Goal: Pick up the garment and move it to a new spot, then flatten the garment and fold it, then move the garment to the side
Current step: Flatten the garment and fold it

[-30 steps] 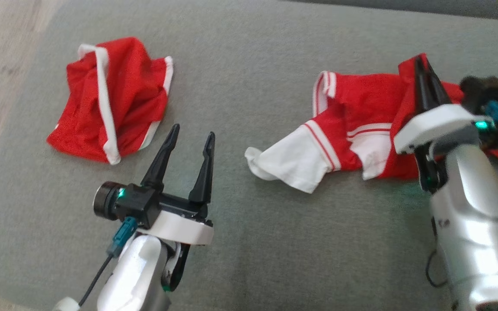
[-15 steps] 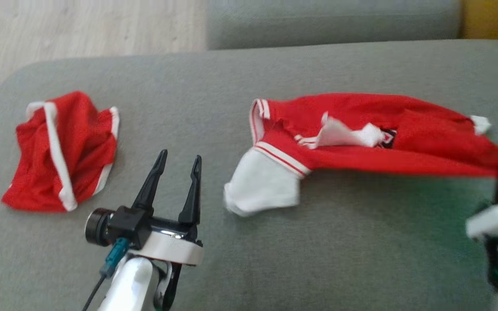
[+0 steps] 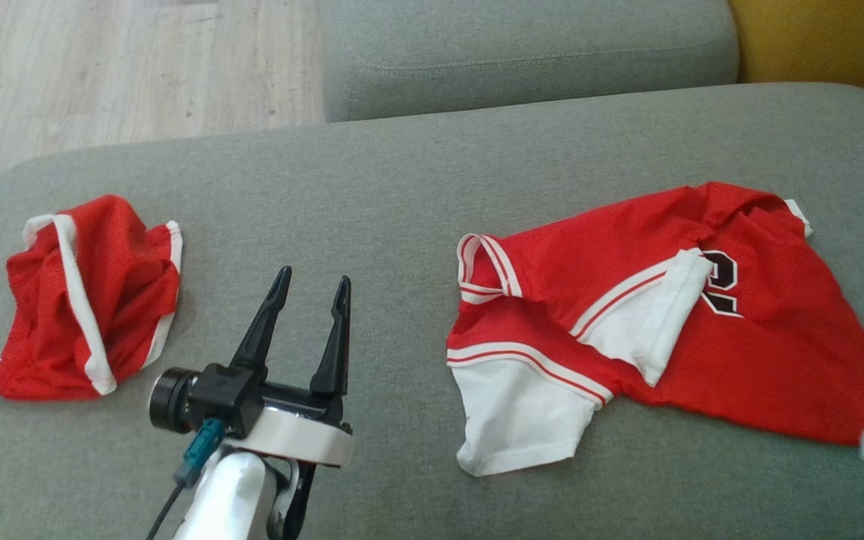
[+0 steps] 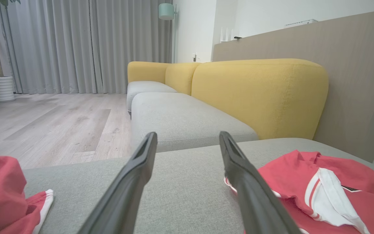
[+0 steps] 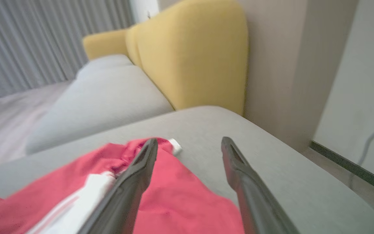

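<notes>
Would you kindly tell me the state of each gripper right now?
Left gripper: open, holding nothing.
Right gripper: open, not holding the red jersey.

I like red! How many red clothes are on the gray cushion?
2. Crumpled red shorts lie on the left; a red-and-white jersey lies on the right. Nothing looks hidden.

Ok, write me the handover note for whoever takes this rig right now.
Left gripper: open, empty, over the sofa cushion between the two garments.
Right gripper: open, empty, above the jersey near its right edge.
Jersey: lying on the cushion, rumpled, a white sleeve flopped over its front.
Red shorts: bunched at the left.
Done: jersey set down. Left: flatten, fold, move aside.
</notes>
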Controlling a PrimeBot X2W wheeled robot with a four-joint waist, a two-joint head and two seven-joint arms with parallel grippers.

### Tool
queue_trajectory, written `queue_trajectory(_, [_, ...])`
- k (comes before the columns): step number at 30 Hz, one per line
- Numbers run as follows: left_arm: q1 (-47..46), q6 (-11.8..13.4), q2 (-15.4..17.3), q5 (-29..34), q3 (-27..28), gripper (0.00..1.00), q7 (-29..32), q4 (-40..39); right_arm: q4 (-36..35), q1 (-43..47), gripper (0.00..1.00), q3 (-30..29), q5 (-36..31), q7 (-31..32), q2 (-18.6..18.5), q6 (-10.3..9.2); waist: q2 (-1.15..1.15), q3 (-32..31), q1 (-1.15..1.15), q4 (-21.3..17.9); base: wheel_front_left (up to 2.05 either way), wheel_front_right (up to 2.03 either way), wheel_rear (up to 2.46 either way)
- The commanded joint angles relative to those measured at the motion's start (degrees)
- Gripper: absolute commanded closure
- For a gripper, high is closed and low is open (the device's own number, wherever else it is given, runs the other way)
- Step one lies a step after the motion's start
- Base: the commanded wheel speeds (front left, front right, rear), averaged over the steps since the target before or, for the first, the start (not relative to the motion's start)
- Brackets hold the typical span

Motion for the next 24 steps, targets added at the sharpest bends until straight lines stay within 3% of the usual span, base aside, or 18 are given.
queue_trajectory(1, [-1.66, 0.05, 0.30, 0.63, 1.92, 0.00, -0.37, -1.78, -3.69, -3.25, 0.00, 5.18, 1.49, -2.82, -1.03, -0.04, 0.00, 0.04, 0.00, 0.44, 0.00, 0.00, 0.00])
queue_trajectory(6, [-1.89, -0.16, 0.24, 0.78, 1.78, 0.00, -0.37, -1.96, -6.77, -3.67, 0.00, 13.35, 3.45, -8.94, -1.03, -0.04, 0.00, 0.81, 0.00, 1.80, 0.00, 0.00, 0.00])
queue_trajectory(11, [-2.20, -0.27, 0.20, 0.85, 1.70, 0.00, -0.37, -2.09, -3.76, -4.12, 0.00, 17.66, 3.51, -10.94, -1.03, -0.04, 0.00, 2.73, 0.00, 3.31, 0.00, 0.00, 0.00])
queue_trajectory(16, [-3.46, -0.51, 0.16, 1.01, 1.23, 0.00, -0.37, -2.11, 0.53, -5.64, 0.00, 18.20, 4.83, -11.40, -1.03, -0.04, 0.00, 5.74, 0.00, 4.72, 0.00, 0.00, 0.00])
queue_trajectory(24, [-5.89, -1.07, 0.05, 0.59, 0.39, 0.00, -0.37, -2.36, 10.34, -13.17, 0.00, 14.23, 3.45, -9.17, -1.03, -0.04, 0.00, 10.38, 0.00, 7.03, 0.00, 0.00, 0.00])
